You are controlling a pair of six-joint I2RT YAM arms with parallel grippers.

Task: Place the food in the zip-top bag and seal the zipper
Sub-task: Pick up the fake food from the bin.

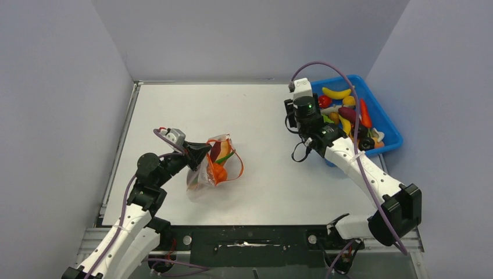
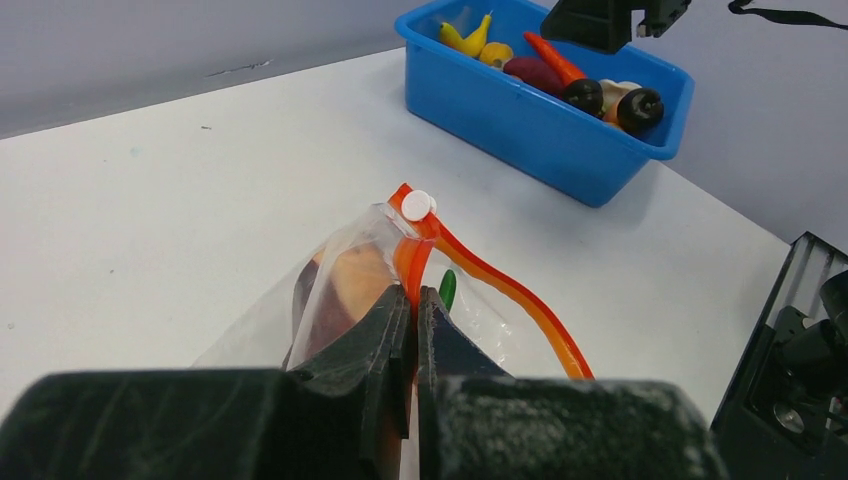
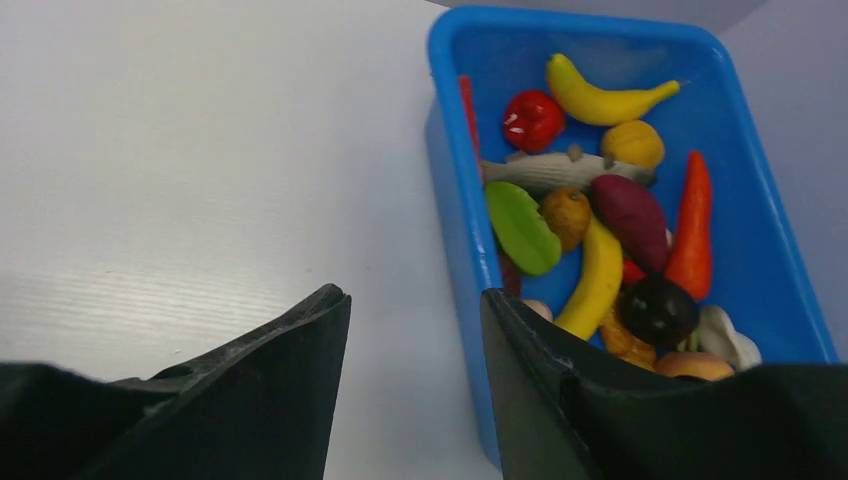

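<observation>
The zip-top bag (image 1: 210, 168) lies left of the table's middle, with an orange piece (image 1: 218, 172) and a dark piece of food inside. My left gripper (image 1: 197, 154) is shut on the bag's mouth edge. In the left wrist view its jaws (image 2: 413, 300) pinch the red-orange zipper (image 2: 505, 295), which curves away to the right with a white slider (image 2: 417, 205) at its end. My right gripper (image 3: 415, 300) stands open and empty, above the table beside the blue tray's left wall (image 3: 455, 230). More food fills the tray: a banana (image 3: 600, 95), a red tomato (image 3: 532, 120), a green piece (image 3: 520, 228).
The blue tray (image 1: 390, 139) sits at the back right against the wall. Grey walls close in the table on three sides. Purple cables (image 1: 325, 65) loop off both arms. The right arm (image 1: 360, 165) stretches diagonally over the table's right side.
</observation>
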